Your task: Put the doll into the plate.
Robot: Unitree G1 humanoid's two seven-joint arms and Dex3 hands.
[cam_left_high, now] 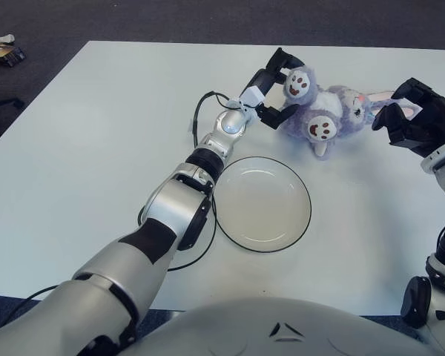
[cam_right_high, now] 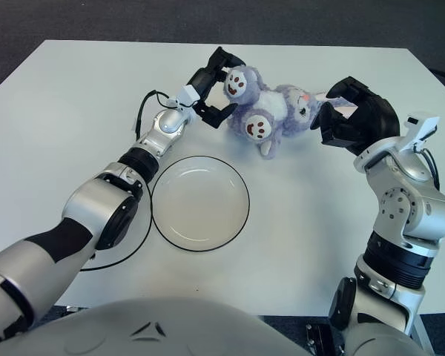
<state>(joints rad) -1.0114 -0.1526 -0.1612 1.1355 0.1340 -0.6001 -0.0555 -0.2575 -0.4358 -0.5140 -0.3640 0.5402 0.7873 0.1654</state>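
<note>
A purple plush doll (cam_left_high: 322, 107) lies on the white table (cam_left_high: 96, 133), just beyond the plate, its two face-printed feet turned my way. The white plate (cam_left_high: 261, 203) with a dark rim has nothing in it. My left hand (cam_left_high: 276, 86) is at the doll's left side, its fingers spread above and below the upper foot without closing on it. My right hand (cam_right_high: 340, 113) is at the doll's head end on the right, its dark fingers curved and apart beside the pink ear; no grasp shows.
A black cable (cam_left_high: 199, 120) loops on the table beside my left forearm, left of the plate. A small object (cam_left_high: 4, 52) lies on the dark floor past the table's far left corner.
</note>
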